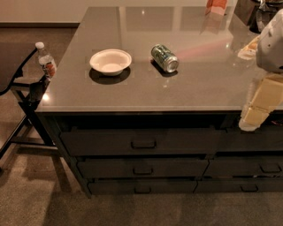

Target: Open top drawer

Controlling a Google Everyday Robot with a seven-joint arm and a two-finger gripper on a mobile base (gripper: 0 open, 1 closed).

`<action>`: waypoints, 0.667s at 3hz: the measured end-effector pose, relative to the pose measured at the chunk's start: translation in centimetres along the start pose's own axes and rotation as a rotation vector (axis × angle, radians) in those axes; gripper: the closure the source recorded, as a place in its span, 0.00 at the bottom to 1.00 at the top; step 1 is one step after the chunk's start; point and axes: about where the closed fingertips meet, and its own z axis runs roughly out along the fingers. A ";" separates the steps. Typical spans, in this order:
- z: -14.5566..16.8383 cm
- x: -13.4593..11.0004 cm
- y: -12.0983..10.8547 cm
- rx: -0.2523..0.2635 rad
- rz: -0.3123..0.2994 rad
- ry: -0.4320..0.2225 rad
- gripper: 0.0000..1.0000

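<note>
One top drawer (141,136) runs left-right, front facing the camera; pincer (252,120) beside its right end, state untellable.

The arm (272,44) runs off the right border; the hand (253,115) at its lower end hangs before the table's (132,95) right front edge, covering part of the neighbouring drawers (247,165). An orange package (216,5) is cropped by the top border. The can's (165,58) label is too small to read. The chair (27,98) leaves the left side.
</note>
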 end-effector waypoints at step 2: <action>0.9 0.3 0.8 0.007 -0.020 -0.038 0.00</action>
